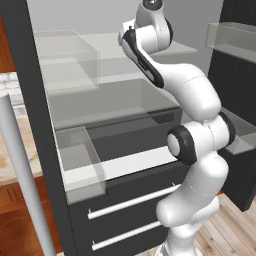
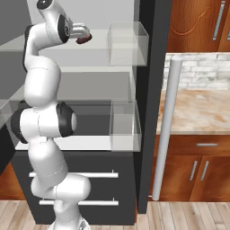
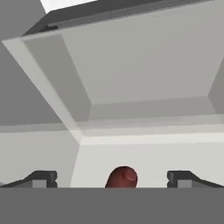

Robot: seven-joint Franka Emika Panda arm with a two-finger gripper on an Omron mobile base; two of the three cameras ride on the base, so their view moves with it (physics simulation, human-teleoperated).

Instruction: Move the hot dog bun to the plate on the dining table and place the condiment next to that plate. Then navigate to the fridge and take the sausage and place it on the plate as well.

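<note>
The fridge [image 2: 148,90] stands open in front of me, and my arm reaches up into its upper shelf. A dark reddish-brown sausage [image 2: 84,39] lies on that pale shelf. In the hand view the sausage [image 3: 122,177] sits end-on between my two fingertips. My gripper [image 3: 113,180] is open, its fingers [image 3: 43,178] well apart on either side of the sausage and not touching it. In the right base view the gripper [image 2: 82,34] hovers just over the sausage. The hot dog bun, plate, condiment and dining table are out of view.
Clear plastic bins [image 2: 127,42] [image 2: 124,126] sit at the shelf ends. Below are dark drawers with silver bar handles [image 2: 74,174]. A long silver door handle [image 2: 166,130] stands to the right, and a marble-look counter [image 2: 197,112] over wooden cabinets lies beyond it. The open door's shelves [image 1: 235,40] flank the arm.
</note>
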